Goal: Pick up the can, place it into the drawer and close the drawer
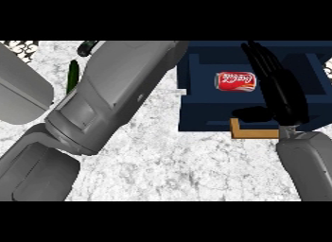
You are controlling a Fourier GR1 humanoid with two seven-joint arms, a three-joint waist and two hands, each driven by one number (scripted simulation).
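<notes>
White counter: right hand partly hides drawer holding can.

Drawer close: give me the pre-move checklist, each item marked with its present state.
1. Red can lies on its side inside the blue drawer: ok.
2. Can released: the right hand has straight fingers lying beside the can, not curled round it: ok.
3. Drawer shut: it stands open, its inside in full view: not ok, this is the step left.
4. Right hand out of the drawer's way: it reaches over the open drawer: not ok.
5. Left hand: mostly hidden behind its forearm at the upper left, fingers: cannot tell.
6. Green object beside the left forearm lies apart from the drawer: ok.
</notes>
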